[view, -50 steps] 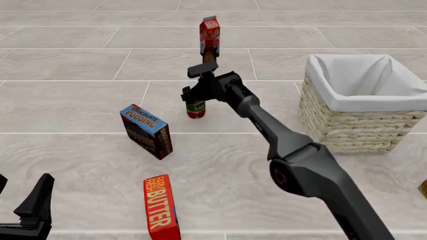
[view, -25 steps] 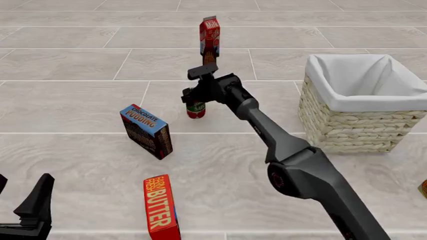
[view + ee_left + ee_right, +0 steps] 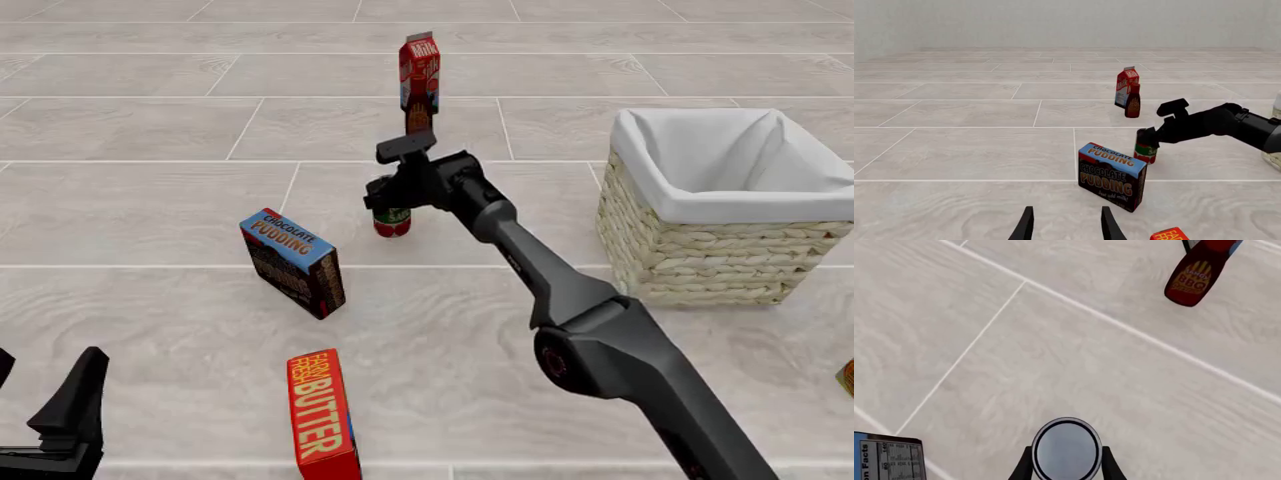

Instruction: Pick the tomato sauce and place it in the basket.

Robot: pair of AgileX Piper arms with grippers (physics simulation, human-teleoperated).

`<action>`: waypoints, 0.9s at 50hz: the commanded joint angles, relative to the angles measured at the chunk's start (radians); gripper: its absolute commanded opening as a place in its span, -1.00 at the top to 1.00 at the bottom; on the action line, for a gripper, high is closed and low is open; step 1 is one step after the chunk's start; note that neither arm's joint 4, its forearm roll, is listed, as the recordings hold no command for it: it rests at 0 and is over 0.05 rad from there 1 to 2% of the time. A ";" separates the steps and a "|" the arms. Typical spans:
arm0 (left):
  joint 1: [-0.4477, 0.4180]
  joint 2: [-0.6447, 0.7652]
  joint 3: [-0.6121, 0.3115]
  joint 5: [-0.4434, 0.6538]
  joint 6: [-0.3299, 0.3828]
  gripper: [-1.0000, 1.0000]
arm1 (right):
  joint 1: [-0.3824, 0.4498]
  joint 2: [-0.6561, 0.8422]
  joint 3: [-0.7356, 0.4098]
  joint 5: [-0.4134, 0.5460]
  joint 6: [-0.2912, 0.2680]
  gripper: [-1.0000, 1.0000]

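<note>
Where the arm half hides it, tomato sauce (image 3: 391,222) between right hand's (image 3: 1067,466) narrow fingers; grip unclear.

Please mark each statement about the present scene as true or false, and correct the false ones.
1. The right gripper has its fingers on either side of the tomato sauce. True.
2. The tomato sauce is already inside the basket. False: it is outside the basket, to its left in the front view.
3. The chocolate pudding box stands between the butter box and the can. True.
4. The left gripper holds the butter box. False: it is open and holds nothing.
5. The milk carton lies in the basket. False: it stands on the floor, far behind the can.
</note>
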 commanded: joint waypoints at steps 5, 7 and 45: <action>0.000 0.000 0.000 0.000 0.000 -1.00 | 0.002 0.011 -0.001 -0.004 -0.002 -1.00; 0.000 0.000 0.000 0.000 0.000 -1.00 | 0.001 0.012 -0.002 -0.004 -0.002 1.00; 0.000 0.000 0.000 0.000 0.000 -1.00 | -0.023 -0.665 0.804 -0.334 -0.073 1.00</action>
